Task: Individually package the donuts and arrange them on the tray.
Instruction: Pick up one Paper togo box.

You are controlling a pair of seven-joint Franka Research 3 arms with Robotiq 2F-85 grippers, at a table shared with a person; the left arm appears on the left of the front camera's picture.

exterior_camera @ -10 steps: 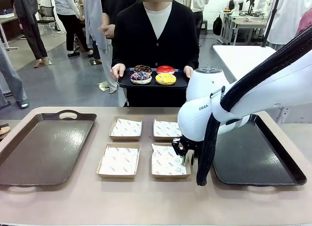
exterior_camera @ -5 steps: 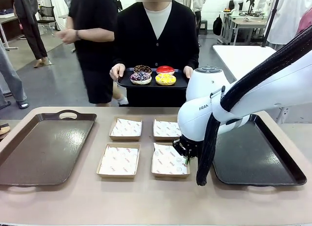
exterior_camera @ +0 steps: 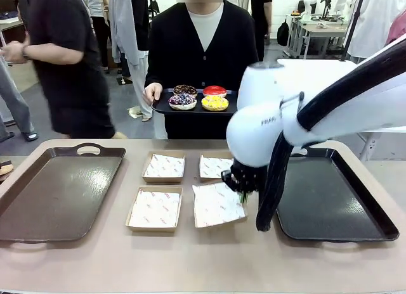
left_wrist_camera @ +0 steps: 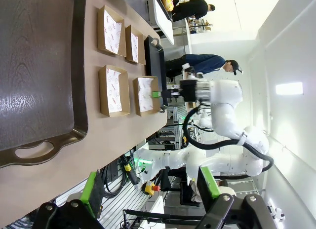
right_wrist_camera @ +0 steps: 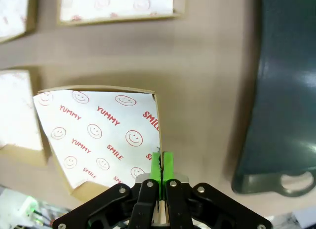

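We see the right tool point(exterior_camera: 243, 192) closed, its green pads point(right_wrist_camera: 162, 165) pressed together on the rim of the near right box point(exterior_camera: 217, 205), the one of the four cardboard boxes closest to the bench's near edge on the right. That box sits skewed out of line with its neighbours. The right arm point(exterior_camera: 304, 116) comes in over the right edge of the bench point(exterior_camera: 190, 262) and stands in front of a corner of the far right box point(exterior_camera: 212, 167). Its black cable sleeve also crosses the left side of the right-hand tray point(exterior_camera: 336, 205). The far left box point(exterior_camera: 163, 166) and the near left box point(exterior_camera: 154, 209) lie flat, their white printed paper showing. A second brown tray point(exterior_camera: 57, 192) lies along the bench's left edge. The left tool point(left_wrist_camera: 150, 187) hangs by that left edge with its jaws wide apart, gripping nothing.

The donuts point(exterior_camera: 183, 101) are off the bench. All four lie on a black platter point(exterior_camera: 160, 108) that the person point(exterior_camera: 203, 47) holds in both hands beyond the far edge: the chocolate one and the purple-topped one on the left, the red and the yellow on the right. Another person in black point(exterior_camera: 63, 66) stands past the far-left corner.
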